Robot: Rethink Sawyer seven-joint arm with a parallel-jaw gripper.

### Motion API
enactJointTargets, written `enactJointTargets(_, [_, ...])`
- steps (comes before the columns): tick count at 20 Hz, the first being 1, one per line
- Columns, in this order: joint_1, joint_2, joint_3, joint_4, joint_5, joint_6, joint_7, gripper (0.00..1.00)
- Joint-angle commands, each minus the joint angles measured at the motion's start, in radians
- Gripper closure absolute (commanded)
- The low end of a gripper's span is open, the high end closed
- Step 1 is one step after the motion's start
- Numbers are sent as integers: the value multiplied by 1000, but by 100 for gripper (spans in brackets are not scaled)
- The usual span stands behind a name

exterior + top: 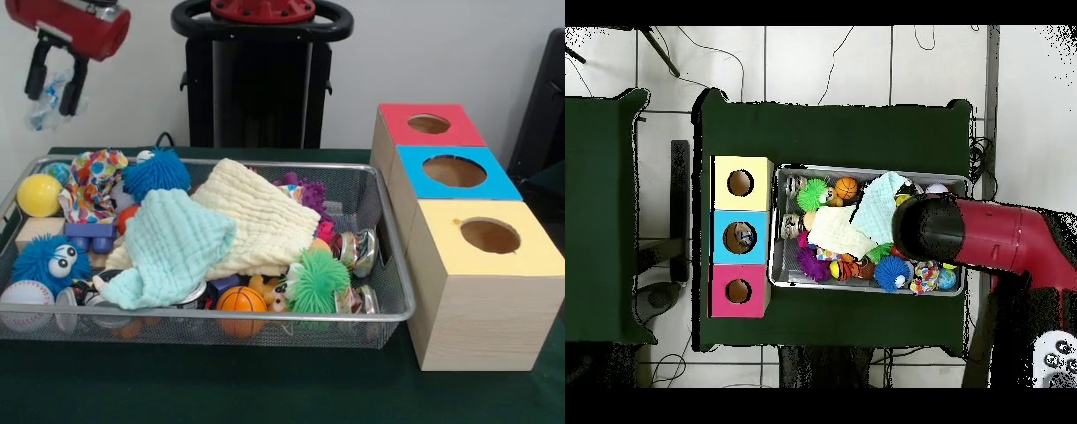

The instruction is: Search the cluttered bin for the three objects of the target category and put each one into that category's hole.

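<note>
Nearest, on the dark green counter (265,389), the bin (221,314) lies left of three wooden boxes in a row: yellow (491,283), blue (452,172), red (427,124), each with one round hole on top. Inside the bin are two cloths, one pale blue (172,243) and one cream (260,216), plus an orange ball (241,300), a baseball (25,298), a yellow ball (39,194), one green (316,281) and two blue fuzzy toys. Raised above the bin's far left corner, the gripper (55,88) has its fingers pinched on a clear crinkly wrapper (48,102). Behind stands the black pedestal (260,79) against a white wall; the overhead view shows tiled floor.
</note>
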Motion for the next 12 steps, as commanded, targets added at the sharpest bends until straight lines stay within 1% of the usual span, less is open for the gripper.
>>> enactJointTargets(1, [50,36,115,119,62,35,9,100])
enactJointTargets(8, [117,89,91,105,107,-11,117,100])
enactJointTargets(12, [156,118,73,88,132,-7,153,100])
